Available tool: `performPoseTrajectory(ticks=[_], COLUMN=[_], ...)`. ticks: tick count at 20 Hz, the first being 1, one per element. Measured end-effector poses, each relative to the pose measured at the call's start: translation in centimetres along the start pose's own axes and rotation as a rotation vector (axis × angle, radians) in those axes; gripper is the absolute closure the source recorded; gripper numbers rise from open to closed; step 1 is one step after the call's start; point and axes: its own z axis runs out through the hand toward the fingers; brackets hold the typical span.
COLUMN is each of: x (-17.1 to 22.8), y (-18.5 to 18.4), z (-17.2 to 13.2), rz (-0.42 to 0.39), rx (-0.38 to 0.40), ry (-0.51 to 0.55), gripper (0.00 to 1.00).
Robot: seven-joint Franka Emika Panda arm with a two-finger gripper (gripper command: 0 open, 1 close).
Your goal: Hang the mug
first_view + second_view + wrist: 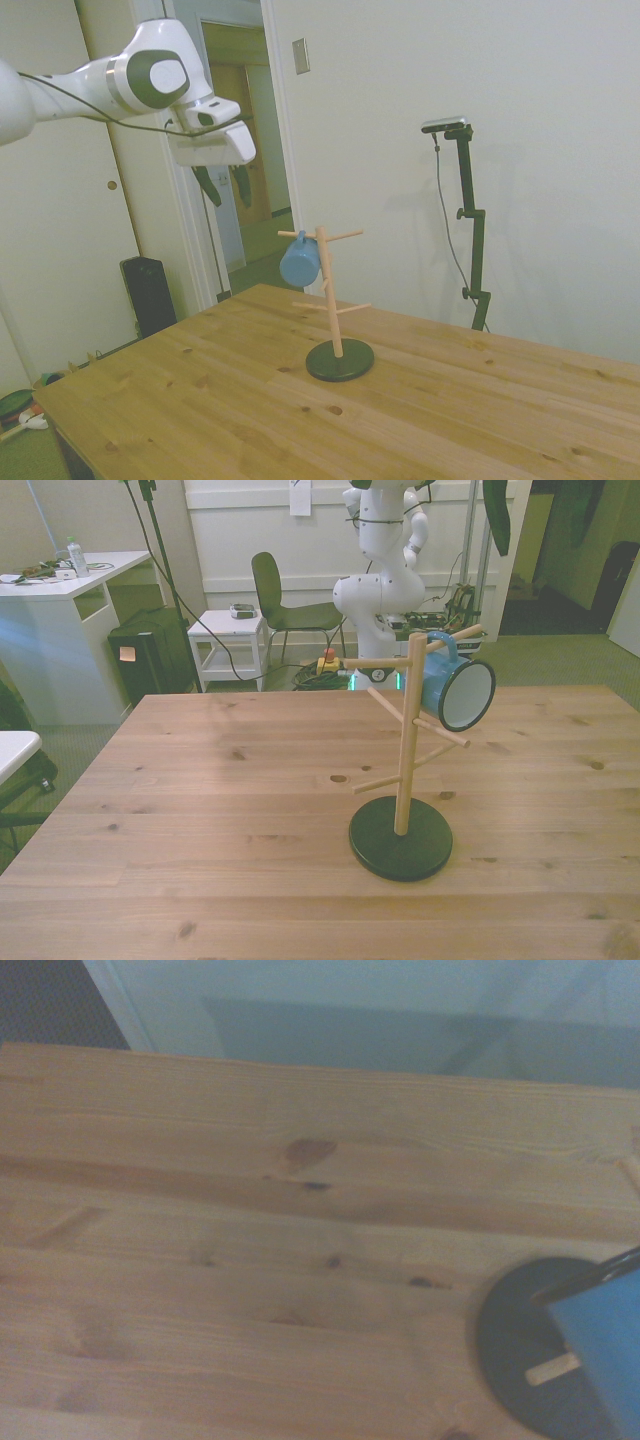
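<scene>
Table: bare pine boards with dark knots [230, 810] fill the lower half of the front view; the near edge is cut off at the frame's bottom.
Stand: wooden peg stand [405, 750] on a round dark base, right of centre in the front view; thin pegs angle out at several heights.
Mug location: the mug [455, 688] hangs by its handle on an upper peg, on the front view's right of the post, clear of the table.
Mug look: light-blue outside, white inside, dark rim; it tilts so that its mouth faces the camera and slightly down in the front view.
Mug in side view: the blue body [299, 262] and handle show, left of the post at mid-frame; the rim is hidden.
Mug in wrist view: a blue corner [605, 1345] at the lower right, cut off by the frame and blurred.
Handle: a small loop over the peg, partly hidden behind the post.
Writing: no readable brand or label on the mug or the stand.
Gripper: high at the upper left of the side view [222, 187], well apart from the mug; two dark fingers [208, 186] hang spread with a gap between them, grasping nothing.
Front view of arm: the wrist is cut off at the top edge.
</scene>
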Motion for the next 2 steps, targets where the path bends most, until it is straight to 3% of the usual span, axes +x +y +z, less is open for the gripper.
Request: performPoseTrajectory(ticks=[2], x=[-1.7], y=[0.3], z=[3.5], rz=[-0.005], rx=[-0.021], ry=[-0.018], gripper=[0.00])
